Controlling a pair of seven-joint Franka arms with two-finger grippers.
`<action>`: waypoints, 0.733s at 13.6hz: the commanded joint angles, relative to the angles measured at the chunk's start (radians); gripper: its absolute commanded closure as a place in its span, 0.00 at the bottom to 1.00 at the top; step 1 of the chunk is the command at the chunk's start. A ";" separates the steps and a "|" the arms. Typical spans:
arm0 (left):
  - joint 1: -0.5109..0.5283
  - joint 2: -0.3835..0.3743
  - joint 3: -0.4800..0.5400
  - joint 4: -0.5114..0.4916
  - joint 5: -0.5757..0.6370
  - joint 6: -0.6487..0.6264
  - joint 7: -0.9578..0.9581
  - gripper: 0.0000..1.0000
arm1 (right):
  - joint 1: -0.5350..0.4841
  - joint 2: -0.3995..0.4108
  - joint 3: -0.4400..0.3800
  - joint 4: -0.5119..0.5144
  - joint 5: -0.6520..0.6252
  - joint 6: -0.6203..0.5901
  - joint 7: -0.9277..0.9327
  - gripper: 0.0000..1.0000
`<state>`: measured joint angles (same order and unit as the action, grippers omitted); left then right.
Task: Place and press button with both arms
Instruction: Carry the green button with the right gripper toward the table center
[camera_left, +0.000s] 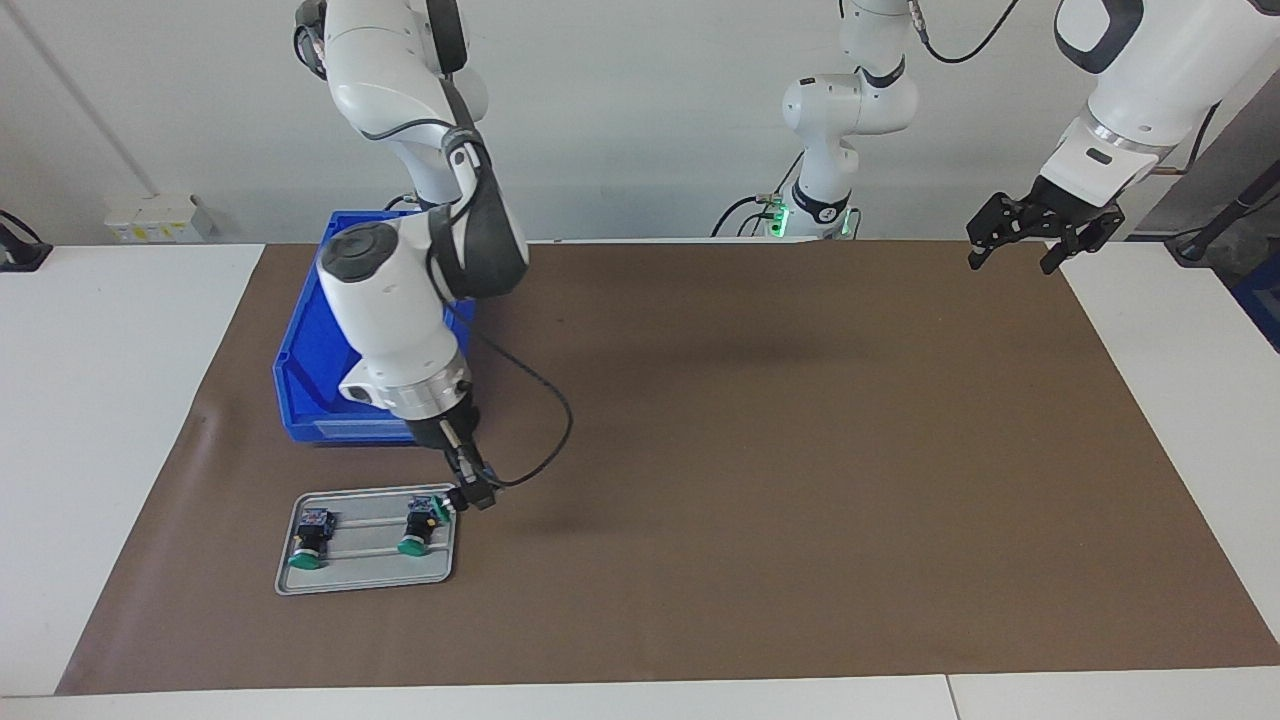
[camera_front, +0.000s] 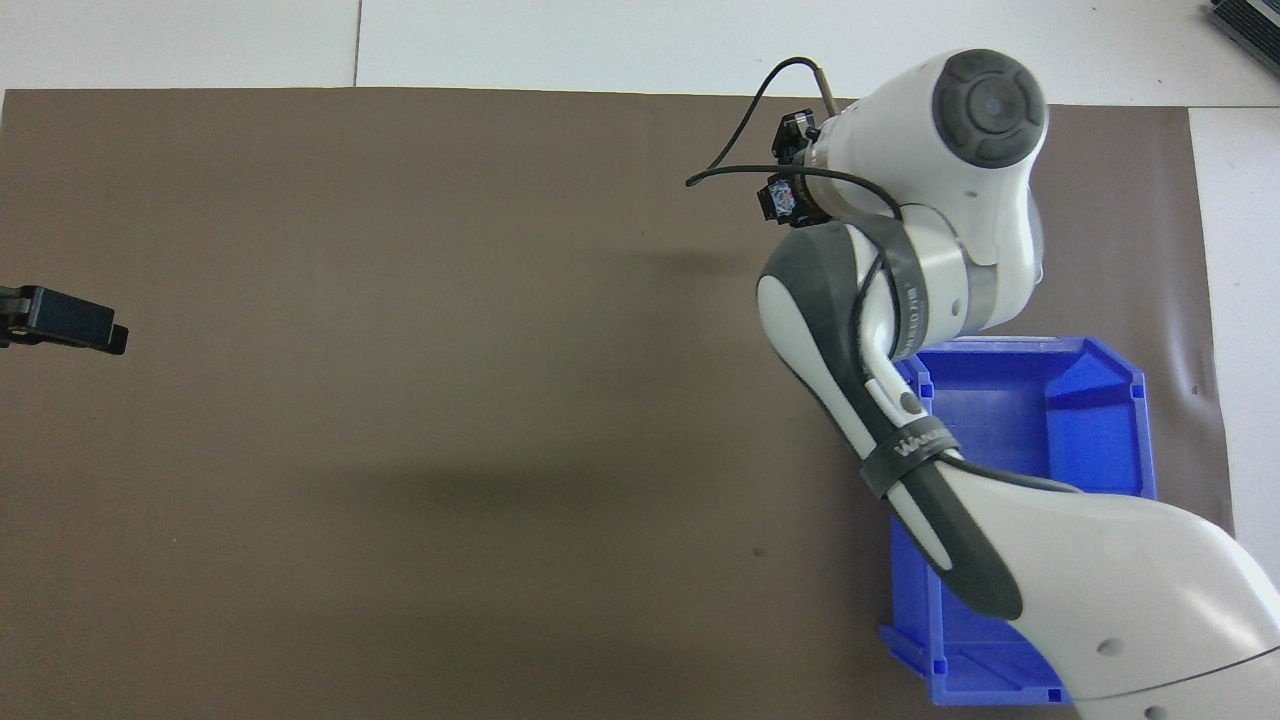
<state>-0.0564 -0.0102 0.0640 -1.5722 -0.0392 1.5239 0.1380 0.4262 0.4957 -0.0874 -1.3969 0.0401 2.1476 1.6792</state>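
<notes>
Right arm bent forward and steeply down over the blue bin (camera_left: 310, 380), wrist pointing at the metal tray (camera_left: 365, 575) near the worktop (camera_left: 760, 450) edge farthest from the robots, toward the right arm's end. Right gripper (camera_left: 468, 492) raised over the tray's corner, just beside a button (camera_left: 428, 508); cannot tell whether fingers are together or apart, or touching it. Two more buttons lying on the tray, green caps pointing away from the robots: one (camera_left: 413, 535) nearer the gripper, one (camera_left: 308, 540) at the tray's outer end. Left arm waiting, raised over the corner nearest its base; left gripper (camera_left: 1030, 245) with fingers spread apart, holding nothing.
</notes>
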 joint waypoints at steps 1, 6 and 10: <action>0.007 -0.024 -0.003 -0.028 -0.007 0.009 -0.009 0.00 | 0.087 -0.014 -0.005 -0.031 -0.060 -0.021 0.253 1.00; 0.007 -0.025 -0.003 -0.028 -0.007 0.009 -0.009 0.00 | 0.273 0.056 -0.003 -0.027 -0.081 -0.049 0.597 1.00; 0.007 -0.024 -0.003 -0.028 -0.007 0.009 -0.009 0.00 | 0.357 0.128 0.000 -0.024 -0.089 0.020 0.772 1.00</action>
<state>-0.0564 -0.0102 0.0640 -1.5722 -0.0392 1.5239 0.1380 0.7642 0.5935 -0.0871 -1.4263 -0.0230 2.1397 2.3893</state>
